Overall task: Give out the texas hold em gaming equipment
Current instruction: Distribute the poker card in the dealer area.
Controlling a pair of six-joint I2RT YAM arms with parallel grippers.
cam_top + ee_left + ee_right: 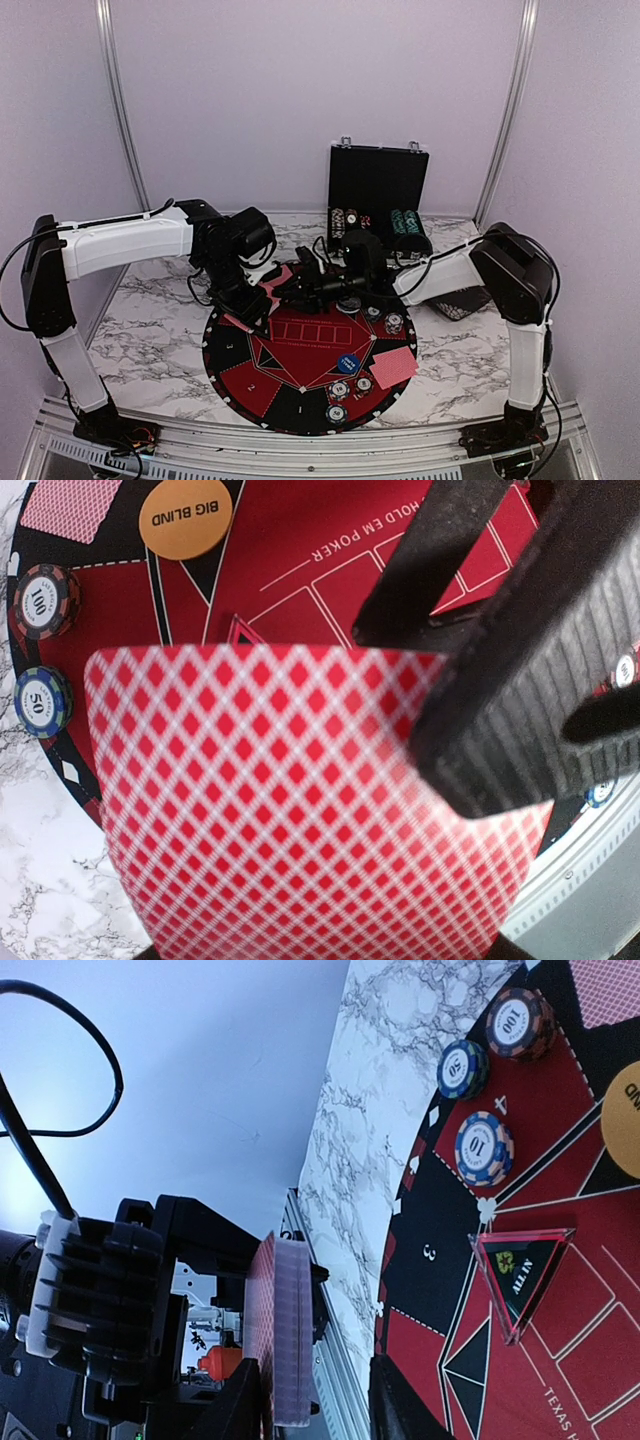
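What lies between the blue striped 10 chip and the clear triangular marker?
Only bare red-and-black mat, seen in the right wrist view, separates the blue striped 10 chip from the clear triangular marker.

Orange disc (185, 518): BIG BLIND. Triangle (520, 1270): ALL IN. Chip (42, 602): 100.

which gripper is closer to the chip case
Right. The right gripper is over the far edge of the mat, just in front of the case; the left gripper, holding cards, is further left and farther from it.
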